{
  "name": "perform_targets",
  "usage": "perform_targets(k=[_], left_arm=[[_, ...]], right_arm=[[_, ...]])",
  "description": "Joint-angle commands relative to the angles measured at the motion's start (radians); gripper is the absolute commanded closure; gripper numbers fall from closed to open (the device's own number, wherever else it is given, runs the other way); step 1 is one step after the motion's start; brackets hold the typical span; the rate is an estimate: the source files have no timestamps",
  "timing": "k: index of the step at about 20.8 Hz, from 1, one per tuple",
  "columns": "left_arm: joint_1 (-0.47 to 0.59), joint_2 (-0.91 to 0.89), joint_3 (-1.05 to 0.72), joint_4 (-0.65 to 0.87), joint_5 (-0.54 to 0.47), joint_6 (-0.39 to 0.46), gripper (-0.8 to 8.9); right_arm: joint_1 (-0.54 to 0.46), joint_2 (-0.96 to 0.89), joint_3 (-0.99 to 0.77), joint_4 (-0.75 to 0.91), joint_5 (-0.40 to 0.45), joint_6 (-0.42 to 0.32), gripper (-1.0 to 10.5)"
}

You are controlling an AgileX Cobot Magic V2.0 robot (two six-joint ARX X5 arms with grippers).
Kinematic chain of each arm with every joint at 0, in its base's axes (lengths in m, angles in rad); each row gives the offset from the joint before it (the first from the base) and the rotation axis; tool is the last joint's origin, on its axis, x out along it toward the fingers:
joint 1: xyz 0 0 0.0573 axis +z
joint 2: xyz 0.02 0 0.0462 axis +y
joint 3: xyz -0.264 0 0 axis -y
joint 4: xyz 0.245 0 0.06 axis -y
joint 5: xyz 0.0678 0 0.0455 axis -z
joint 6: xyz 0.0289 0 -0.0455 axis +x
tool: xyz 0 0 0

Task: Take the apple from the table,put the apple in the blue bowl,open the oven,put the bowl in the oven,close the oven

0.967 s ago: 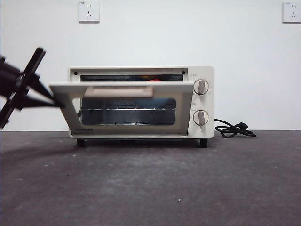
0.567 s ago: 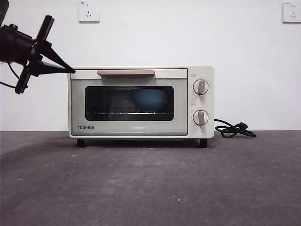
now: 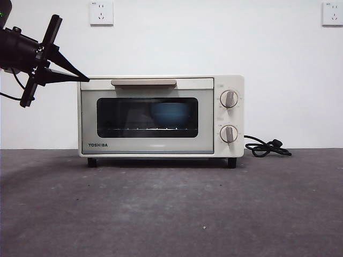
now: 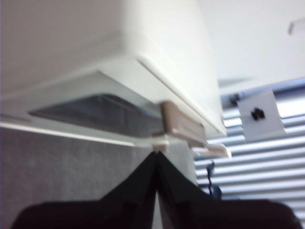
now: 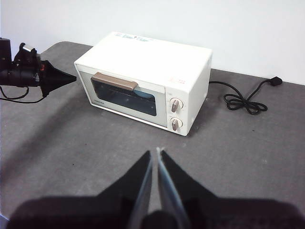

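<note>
Inside oven, behind shut glass door, I see blue bowl. My left claw pinched shut, empty, at oven's upper corner. Right claw shut, well back over surface.

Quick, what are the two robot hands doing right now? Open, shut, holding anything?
Left hand: shut, holding nothing, tip at the upper corner of the closed oven.
Right hand: shut, holding nothing, back from the oven.

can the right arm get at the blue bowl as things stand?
Probably not. The blue bowl sits inside the oven behind its shut glass door. The right gripper hangs back over the table, jaws shut, so the door must be opened first.
</note>
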Motion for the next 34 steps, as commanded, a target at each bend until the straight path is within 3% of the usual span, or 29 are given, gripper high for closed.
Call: perform_targets(k=[1, 6, 12, 15, 19, 22, 28, 34], left_arm=[[-0.003, -0.008, 0.0, -0.003, 0.059, 0.038, 8.21], [-0.012, -0.06, 0.0, -0.076, 0.114, 0.136, 8.19], [-0.023, -0.172, 0.0, -0.285, 0.082, 0.333, 8.19], [-0.029, -0.25, 0.0, -0.423, 0.01, 0.462, 8.19], [-0.045, -0.371, 0.0, -0.608, -0.157, 0.663, 8.19], [-0.061, -0.464, 0.0, -0.708, -0.272, 0.759, 8.19], [-0.073, -0.649, 0.0, -0.776, -0.435, 0.827, 8.19], [-0.076, -0.824, 0.0, -0.752, -0.455, 0.822, 8.19]], right_arm=[[0.002, -0.004, -0.007, -0.02, 0.02, 0.004, 9.2], [0.002, -0.004, -0.007, -0.02, 0.068, 0.005, 9.2], [0.002, -0.003, -0.007, -0.02, 0.068, 0.005, 9.2], [0.002, -0.003, -0.007, -0.02, 0.068, 0.005, 9.2], [0.002, -0.002, -0.007, -0.02, 0.068, 0.005, 9.2], [0.002, -0.001, -0.007, -0.02, 0.068, 0.005, 9.2], [0.002, -0.001, -0.007, -0.02, 0.068, 0.005, 9.2], [0.002, -0.001, -0.007, -0.02, 0.068, 0.005, 9.2]])
